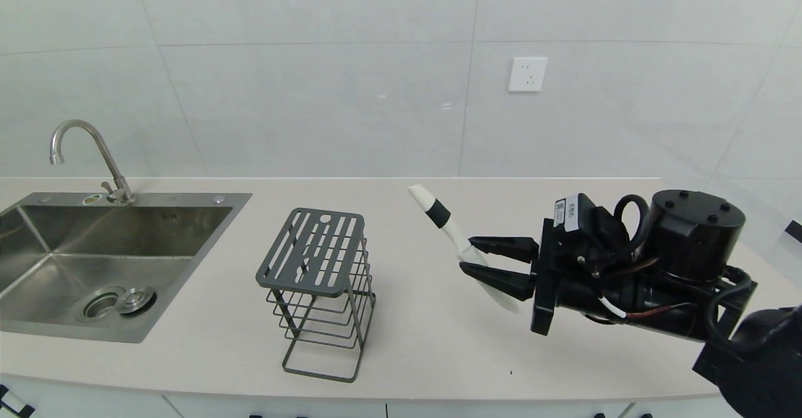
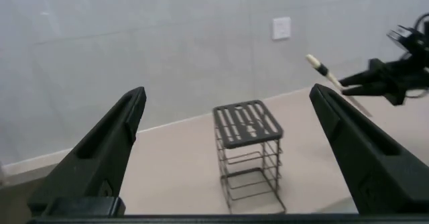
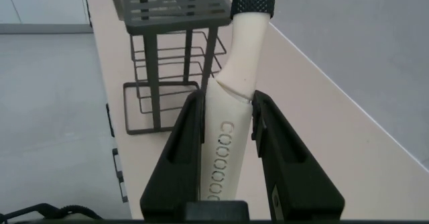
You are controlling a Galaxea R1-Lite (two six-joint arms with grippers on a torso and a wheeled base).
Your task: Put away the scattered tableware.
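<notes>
The right hand (image 1: 467, 254) is clamped on a white utensil (image 1: 452, 230) with a black band, holding it tilted above the counter (image 1: 426, 343). A dark wire rack (image 1: 313, 252) stands upright to its left, well apart, with a steel sink (image 1: 188, 197) beyond. The left hand (image 2: 228, 93) hangs spread wide, facing the rack.

beige counter (image 1: 438, 343) bears wire rack (image 1: 313, 245)
</notes>
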